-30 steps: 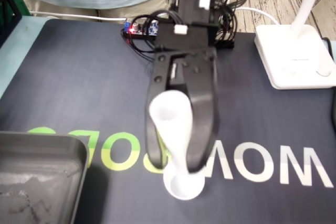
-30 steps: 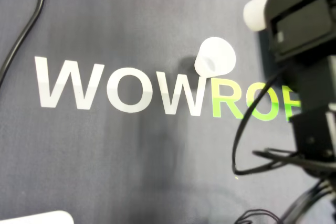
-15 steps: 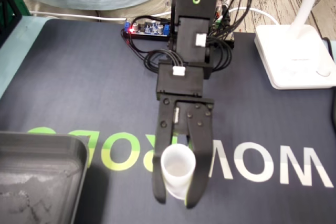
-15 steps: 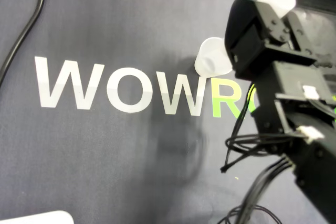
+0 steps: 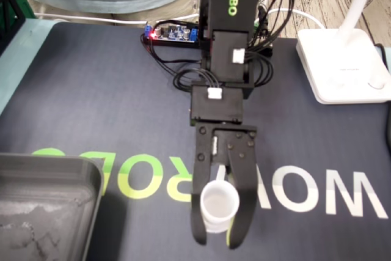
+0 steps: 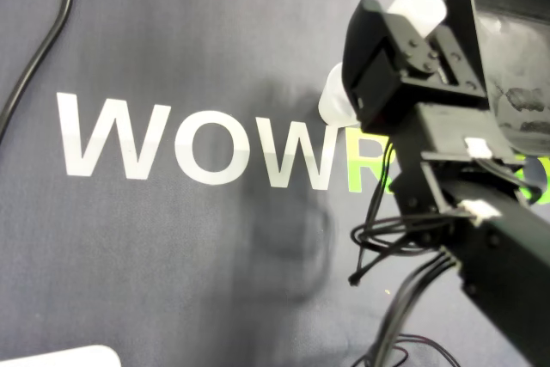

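In the fixed view the fingers [image 5: 199, 212] are closed on a white cup [image 5: 219, 202] near their tips. The cup is held over the worktop [image 5: 91, 90], to the right of the tray [image 5: 55, 175]. A hold this far out looks thin — a jolt could let the cup slip or tilt.

In the overhead view a second cup [image 6: 330, 102] stands just beside the arm — a low swing could knock it over.

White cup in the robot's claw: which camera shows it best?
The fixed view. There the white cup sits mouth-up between both jaws of the gripper, rim fully visible. The overhead view shows only one side of it, the rest hidden behind the gripper.
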